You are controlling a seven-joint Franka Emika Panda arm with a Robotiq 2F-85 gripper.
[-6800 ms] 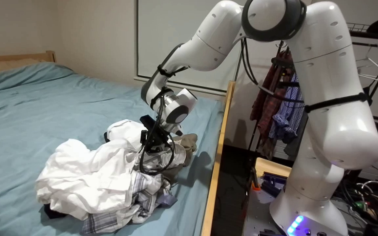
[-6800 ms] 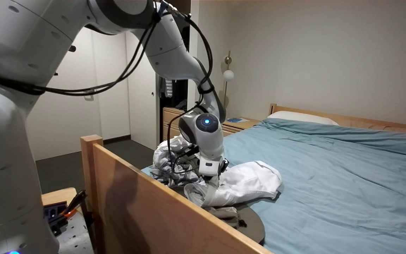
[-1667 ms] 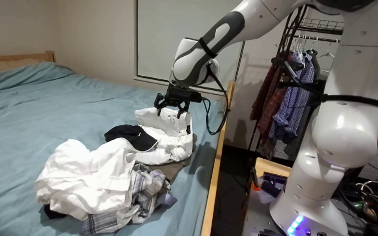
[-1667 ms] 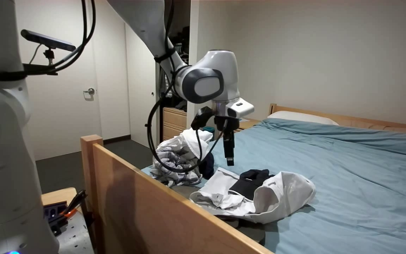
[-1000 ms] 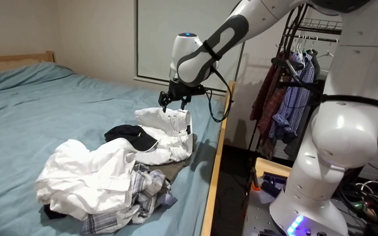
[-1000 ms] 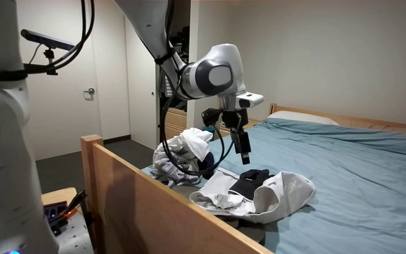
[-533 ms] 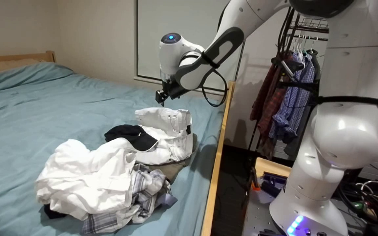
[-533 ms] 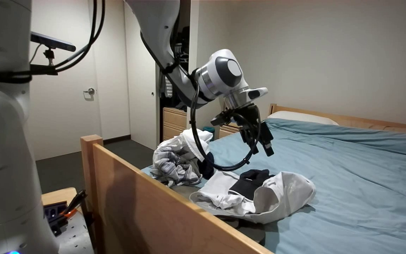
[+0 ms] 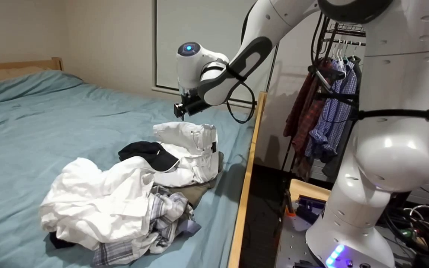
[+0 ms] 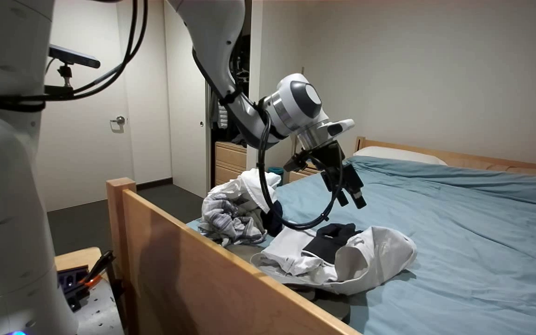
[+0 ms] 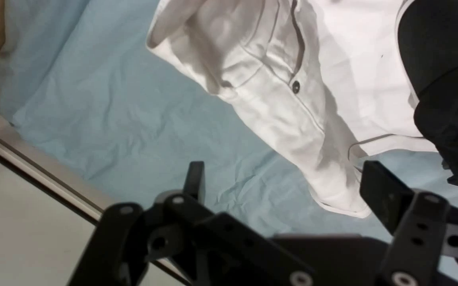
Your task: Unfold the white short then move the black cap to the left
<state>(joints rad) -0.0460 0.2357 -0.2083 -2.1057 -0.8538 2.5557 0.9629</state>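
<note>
The white short (image 9: 196, 136) lies on the bed, partly spread, with one part standing up in a fold. On its flat part rests the black cap (image 9: 149, 152); both exterior views show the pair, including the cap (image 10: 331, 244) beside the raised fold of the short (image 10: 379, 260). In the wrist view the short (image 11: 276, 107) fills the upper middle and the cap (image 11: 451, 79) the right edge. My gripper (image 11: 284, 171) is open above the bed, past the short's far edge, with nothing held between its wide-set fingers (image 11: 384, 194). It hangs clear of the cloth in an exterior view (image 10: 351, 201).
A heap of white and plaid clothes (image 9: 99, 201) sits beside the short. Something brown (image 9: 192, 193) lies beneath the short. A wooden bed board (image 10: 203, 265) runs between the arm's base and the bed (image 9: 69, 123). Clothes hang on a rack (image 9: 333, 82).
Several seconds ago my gripper was down at the bundled short; since then the short has opened out and the cap shows. In the last second the gripper has turned and shifted sideways, still open.
</note>
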